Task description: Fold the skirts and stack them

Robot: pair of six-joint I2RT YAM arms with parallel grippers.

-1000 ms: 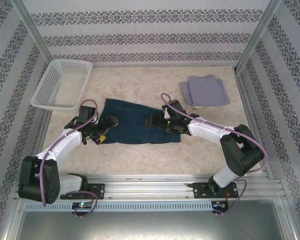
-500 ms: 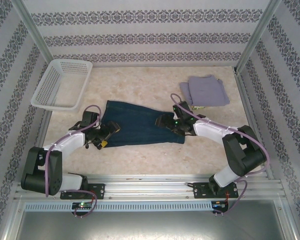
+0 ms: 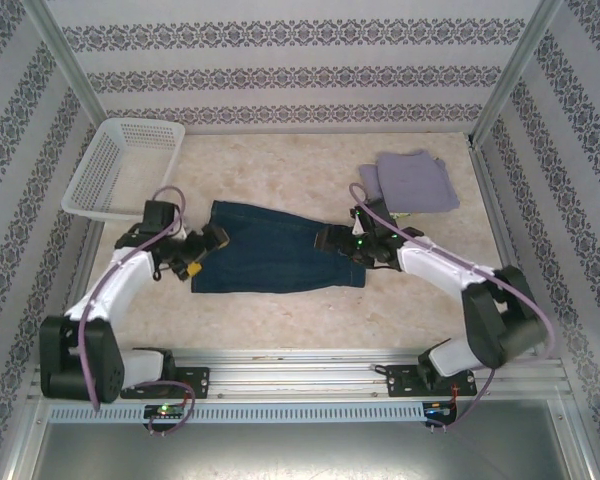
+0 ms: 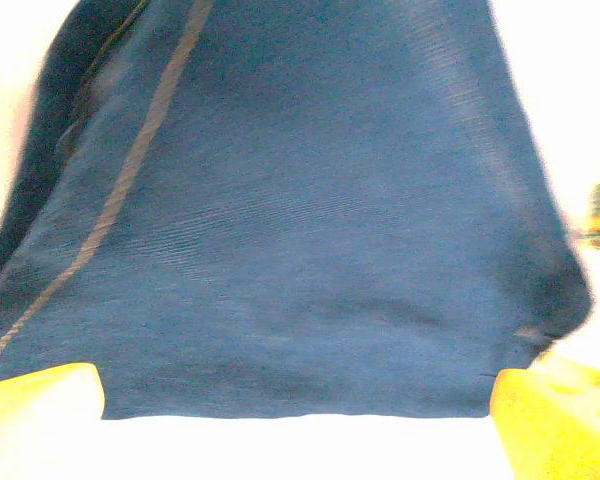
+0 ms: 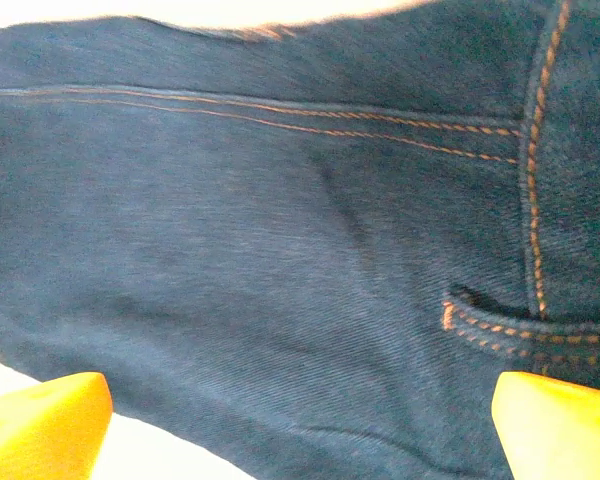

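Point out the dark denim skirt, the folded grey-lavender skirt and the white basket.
dark denim skirt (image 3: 275,252): top external view, middle of the spread cloth.
grey-lavender skirt (image 3: 412,182): top external view, centre of its folded top layer.
white basket (image 3: 88,172): top external view, its left lattice wall.

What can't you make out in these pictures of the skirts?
- Top view: whether anything lies under the folded grey-lavender skirt, which would hide it.
- Top view: the denim skirt's two ends, covered by the left gripper and right gripper.
- Left wrist view: blurred, table washed out.
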